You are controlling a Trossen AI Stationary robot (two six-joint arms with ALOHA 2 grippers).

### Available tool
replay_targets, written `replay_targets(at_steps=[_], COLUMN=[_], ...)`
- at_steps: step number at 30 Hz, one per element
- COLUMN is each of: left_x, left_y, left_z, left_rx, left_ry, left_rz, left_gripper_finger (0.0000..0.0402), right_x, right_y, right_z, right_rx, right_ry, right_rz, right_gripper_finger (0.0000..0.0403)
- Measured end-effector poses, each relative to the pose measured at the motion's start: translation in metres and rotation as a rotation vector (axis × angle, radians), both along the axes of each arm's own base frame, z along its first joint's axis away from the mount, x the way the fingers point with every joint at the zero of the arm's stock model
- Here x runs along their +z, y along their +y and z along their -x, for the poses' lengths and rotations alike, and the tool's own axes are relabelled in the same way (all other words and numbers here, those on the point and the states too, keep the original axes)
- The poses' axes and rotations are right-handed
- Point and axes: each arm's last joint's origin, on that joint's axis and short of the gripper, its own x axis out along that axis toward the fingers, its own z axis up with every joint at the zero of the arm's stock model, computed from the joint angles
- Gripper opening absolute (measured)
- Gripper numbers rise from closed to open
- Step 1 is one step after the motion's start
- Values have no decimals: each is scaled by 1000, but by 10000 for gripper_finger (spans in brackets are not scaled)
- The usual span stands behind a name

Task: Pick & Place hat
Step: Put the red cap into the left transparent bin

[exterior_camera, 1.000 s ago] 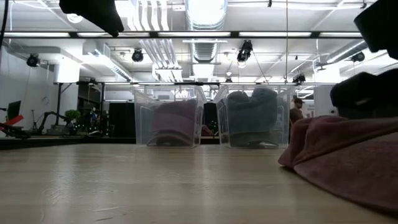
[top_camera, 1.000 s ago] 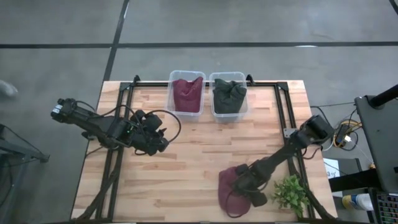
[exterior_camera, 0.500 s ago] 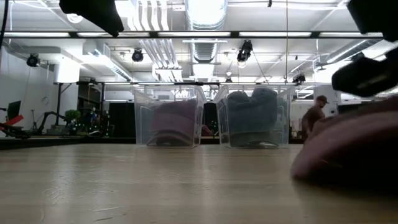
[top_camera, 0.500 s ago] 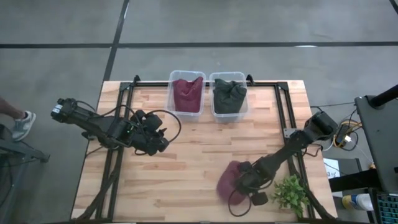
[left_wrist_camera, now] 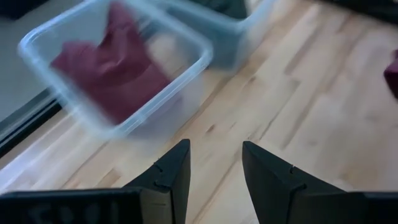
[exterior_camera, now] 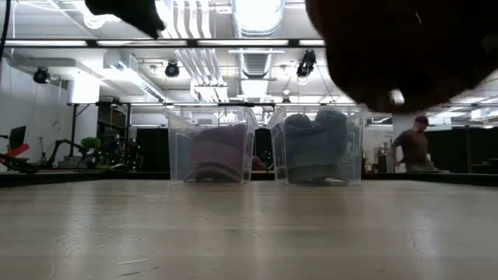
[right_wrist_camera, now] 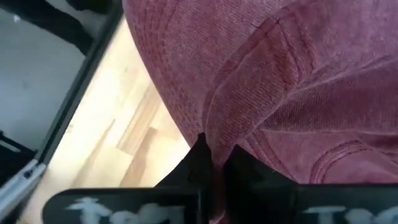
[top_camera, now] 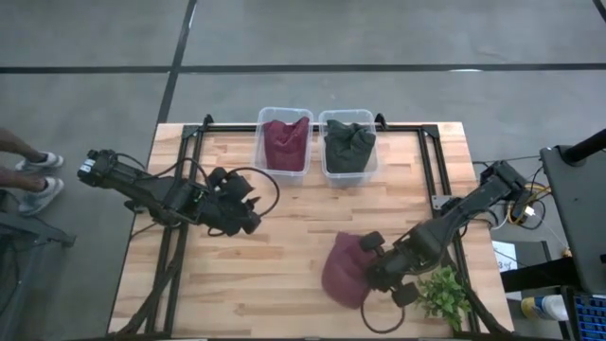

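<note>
Hat (top_camera: 343, 268), maroon, sits in the lower right part of the overhead frame, just left of the right gripper (top_camera: 376, 268). In the right wrist view the two dark fingers (right_wrist_camera: 200, 163) are pressed together on a fold of the maroon cloth (right_wrist_camera: 298, 87), so the right gripper is pinching the hat. From table level the hat shows as a dark mass (exterior_camera: 405, 47) at the upper right of the frame, clear of the wooden table (exterior_camera: 233, 225). A small green plant (top_camera: 443, 295) stands at the lower right of the overhead frame, just beside the right arm. Left gripper (top_camera: 248, 210) hangs over the left-centre of the table, well apart from the hat; its fingers (left_wrist_camera: 171, 171) stand spread with bare wood between them, holding nothing. Two clear bins sit side by side at the top centre of the overhead frame: the left bin (top_camera: 283, 142) holds maroon cloth, the right bin (top_camera: 348, 144) holds dark green cloth. A person (exterior_camera: 412, 146) shows in the room behind, at the right of the table-level frame. Feet (top_camera: 33, 175) of a person show at the left edge of the overhead frame.
</note>
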Motion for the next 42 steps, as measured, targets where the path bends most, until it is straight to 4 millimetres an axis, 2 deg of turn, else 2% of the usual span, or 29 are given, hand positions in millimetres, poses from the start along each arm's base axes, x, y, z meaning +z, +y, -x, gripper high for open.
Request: replay_targets(at_steps=[6, 13, 25, 29, 34, 42], left_x=[14, 30, 33, 34, 42, 46], left_y=[-7, -12, -13, -13, -13, -13], left_z=[-16, -27, -29, -29, -28, -28], left_rx=[-143, -277, -282, -278, -265, -243], left_ry=[-129, -248, -282, -290, -324, -355], left_rz=[-49, -102, -97, -90, -73, -24], left_gripper_finger=[138, 138, 138, 138, 138, 138], right_x=[30, 45, 70, 72, 65, 66], right_y=[-1, -14, -28, -35, -42, -45], right_z=[-16, -35, -67, -76, -85, -87], right_rx=[150, 234, 298, 316, 319, 316], right_ry=[-41, 31, -99, -98, -64, -84], right_rz=[141, 302, 574, 618, 672, 778], right_gripper_finger=[13, 12, 12, 12, 12, 12])
